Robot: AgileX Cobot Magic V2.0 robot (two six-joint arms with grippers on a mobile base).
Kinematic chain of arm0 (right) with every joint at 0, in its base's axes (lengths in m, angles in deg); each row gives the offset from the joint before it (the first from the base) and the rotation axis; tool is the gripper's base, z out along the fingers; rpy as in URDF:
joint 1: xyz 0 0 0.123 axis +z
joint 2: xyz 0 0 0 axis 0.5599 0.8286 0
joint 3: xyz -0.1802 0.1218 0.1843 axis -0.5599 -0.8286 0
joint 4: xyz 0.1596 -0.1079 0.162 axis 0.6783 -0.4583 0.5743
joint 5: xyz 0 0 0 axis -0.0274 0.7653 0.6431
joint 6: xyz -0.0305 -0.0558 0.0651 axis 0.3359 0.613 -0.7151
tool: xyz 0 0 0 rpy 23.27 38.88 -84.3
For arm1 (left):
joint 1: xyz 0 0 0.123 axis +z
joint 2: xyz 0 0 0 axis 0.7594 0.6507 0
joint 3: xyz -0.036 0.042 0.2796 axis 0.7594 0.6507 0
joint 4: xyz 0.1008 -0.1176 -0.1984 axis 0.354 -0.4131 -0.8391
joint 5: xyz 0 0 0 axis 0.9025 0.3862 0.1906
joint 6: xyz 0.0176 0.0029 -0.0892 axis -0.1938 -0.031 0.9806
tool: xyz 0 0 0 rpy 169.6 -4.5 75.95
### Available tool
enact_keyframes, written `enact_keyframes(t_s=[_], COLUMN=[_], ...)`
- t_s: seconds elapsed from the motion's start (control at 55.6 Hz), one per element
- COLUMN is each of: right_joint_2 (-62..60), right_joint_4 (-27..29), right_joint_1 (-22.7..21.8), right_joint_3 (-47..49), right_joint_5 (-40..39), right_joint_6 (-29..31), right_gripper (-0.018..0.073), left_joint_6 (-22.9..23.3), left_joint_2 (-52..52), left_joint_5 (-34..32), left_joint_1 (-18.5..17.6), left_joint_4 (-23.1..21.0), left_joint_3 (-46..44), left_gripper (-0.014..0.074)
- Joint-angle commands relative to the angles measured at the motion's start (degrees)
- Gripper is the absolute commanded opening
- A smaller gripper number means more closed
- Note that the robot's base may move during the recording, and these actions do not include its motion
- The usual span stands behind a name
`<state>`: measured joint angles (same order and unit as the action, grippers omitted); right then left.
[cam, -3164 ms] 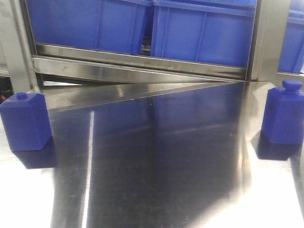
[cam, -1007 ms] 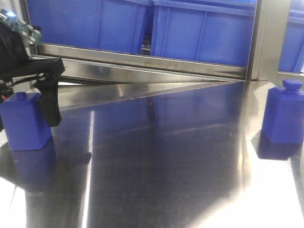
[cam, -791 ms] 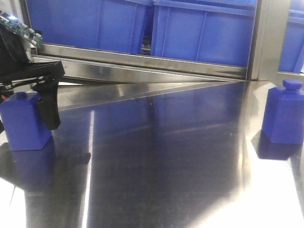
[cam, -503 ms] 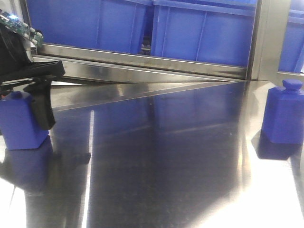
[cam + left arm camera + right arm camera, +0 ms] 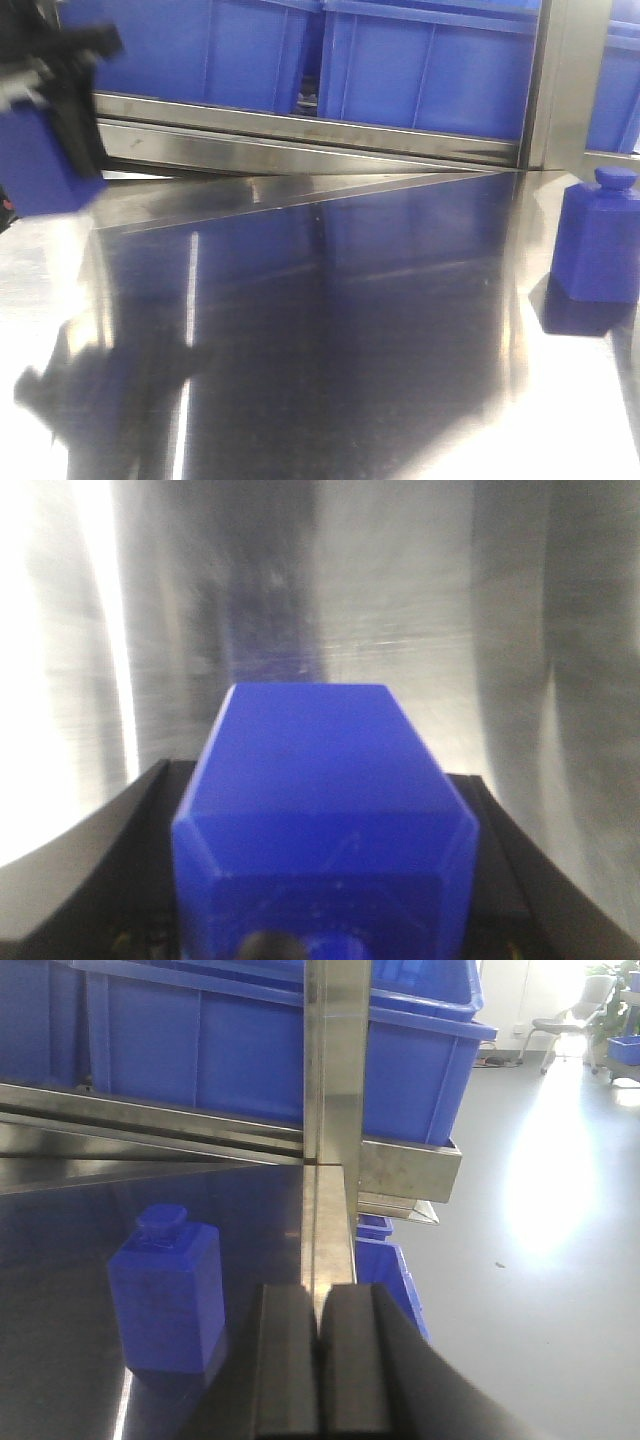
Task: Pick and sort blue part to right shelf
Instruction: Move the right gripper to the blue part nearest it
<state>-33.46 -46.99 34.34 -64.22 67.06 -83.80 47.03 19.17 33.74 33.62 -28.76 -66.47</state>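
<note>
The blue part [image 5: 35, 175] hangs blurred above the steel table at the far left, held in my left gripper [image 5: 38, 135]. In the left wrist view the blue part [image 5: 320, 800] fills the space between the black fingers [image 5: 125, 865], with its nub toward the camera and the table well below. The right shelf [image 5: 300, 150], a steel rack of blue bins [image 5: 420, 65], runs along the back. My right gripper [image 5: 320, 1360] is shut with its pads touching and nothing between them, beside the shelf's steel upright [image 5: 335, 1080].
A similar blue block with a wider cap [image 5: 598, 240] stands on the table at the right edge; this wide-capped block [image 5: 165, 1295] is just left of my right gripper. Smaller blue bins [image 5: 385, 1265] sit low beyond the table's end, over grey floor.
My left gripper came down around the blue part, closed on it and has lifted it off the table. The wide-capped block has not moved.
</note>
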Motion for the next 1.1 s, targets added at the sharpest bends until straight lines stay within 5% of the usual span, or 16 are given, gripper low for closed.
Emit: enact_keyframes(t_s=[0.0,0.144,0.485,0.683,0.791,0.989,1.079], right_joint_2=[-0.64,-0.64,-0.64,0.78,5.37,19.17,26.47], right_joint_4=[0.13,0.13,2.11,2.4,2.46,4.52,7.12], right_joint_1=[-0.32,-0.32,-0.32,-0.24,0.19,4.02,7.29], right_joint_3=[0.43,0.43,1.56,11.89,20.16,35.13,41.68], right_joint_5=[-5.38,-5.38,-8.35,2.06,13.38,25.53,30.86], right_joint_6=[0.08,0.08,0.08,0.08,0.08,0.88,1.8], right_gripper=[0.0058,0.0058,0.0058,0.0064,0.016,0.0478,0.0536], left_joint_6=[-1.0,-1.3,-3.57,-3.55,-3.55,-4.16,-4.16], left_joint_2=[-7.56,-17.36,-40.73,-55.38,-61.63,-70.46,-72.96], left_joint_5=[-1.42,-5.23,-16.49,-22.83,-23.25,-23.54,-24.01], left_joint_1=[-0.36,-0.36,-0.36,-0.36,-0.36,-0.36,-0.36], left_joint_4=[0.32,0.22,0.22,0.32,0.32,1.7,2.19], left_joint_3=[0.62,5.28,17.79,26.35,30.0,34.48,35.07], left_gripper=[0.033,0.0419,0.0419,0.0418,0.0418,0.0418,0.041])
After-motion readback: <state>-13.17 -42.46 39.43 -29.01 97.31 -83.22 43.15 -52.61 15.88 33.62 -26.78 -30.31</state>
